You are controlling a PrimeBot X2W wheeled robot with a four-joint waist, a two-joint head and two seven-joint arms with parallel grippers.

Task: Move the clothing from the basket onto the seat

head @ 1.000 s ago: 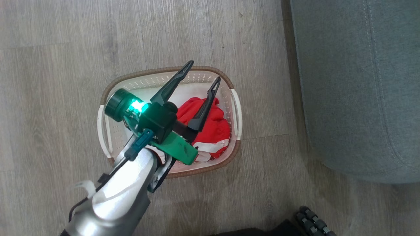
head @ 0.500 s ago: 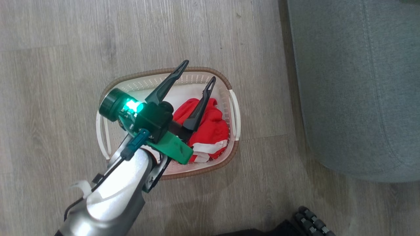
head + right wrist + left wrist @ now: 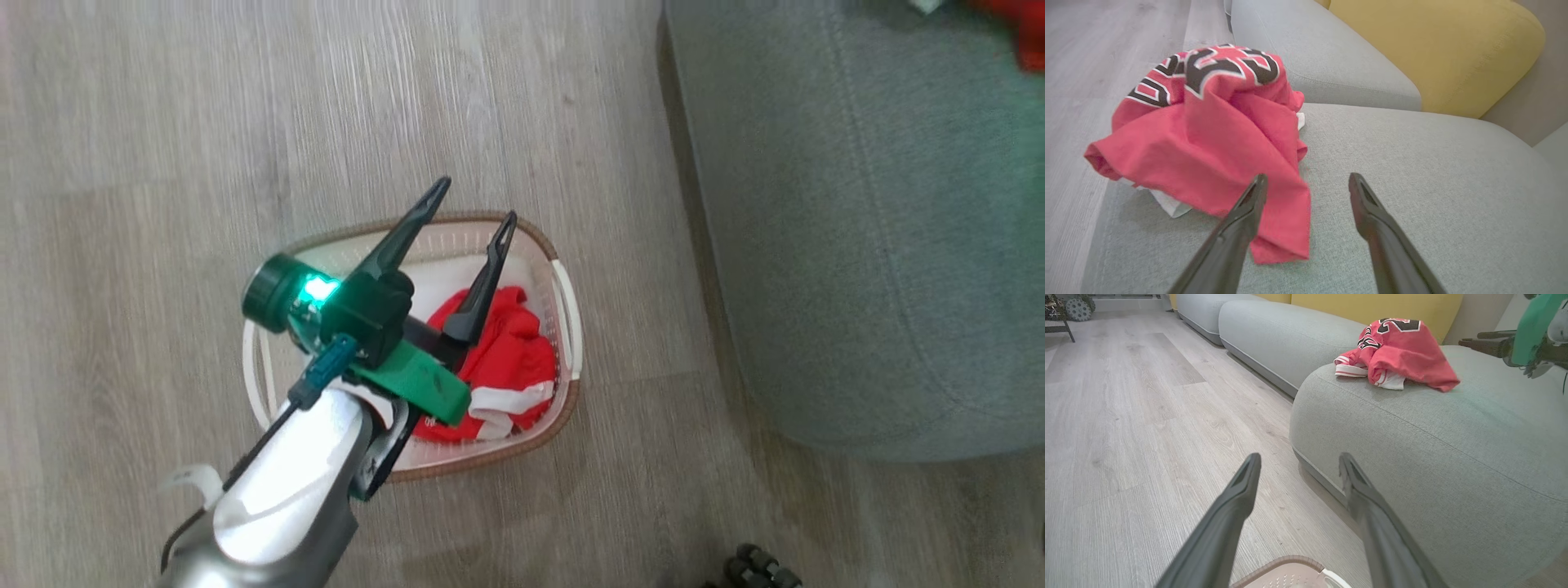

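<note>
Clothing [image 3: 506, 359] of thin red sports fabric with white striped trim lies bunched in the right half of the small oval white perforated plastic basket [image 3: 535, 269] with a brown woven-look rim. That is the head view. The basket stands on the pale grey wood-grain plank floor [image 3: 163, 122], near the large grey-green upholstered fabric seat [image 3: 857, 245] at its right and apart from it. I see the left gripper [image 3: 478, 200] above the basket, its two long dark fingers spread wide with nothing between them. One finger crosses the clothing in the picture; I cannot tell whether it touches. A blurred red patch [image 3: 1024, 33] lies on the seat at the top right corner.

Left wrist view: the left gripper [image 3: 1299, 457] is spread and empty, with the basket rim [image 3: 1286, 563] below its fingers. A crumpled red garment [image 3: 1400, 355] with black-and-white lettering lies on top of the seat [image 3: 1433, 457], near its rounded edge. The right gripper [image 3: 1470, 338] hangs above the seat just beside that garment; from this angle I cannot tell its opening.

Right wrist view: the right gripper [image 3: 1308, 176] stands spread wide above the seat [image 3: 1412, 183], holding nothing. The red garment [image 3: 1208, 134] rests on the seat, its lower corner at the left finger. A mustard-yellow back cushion [image 3: 1433, 53] stands behind the seat.
</note>
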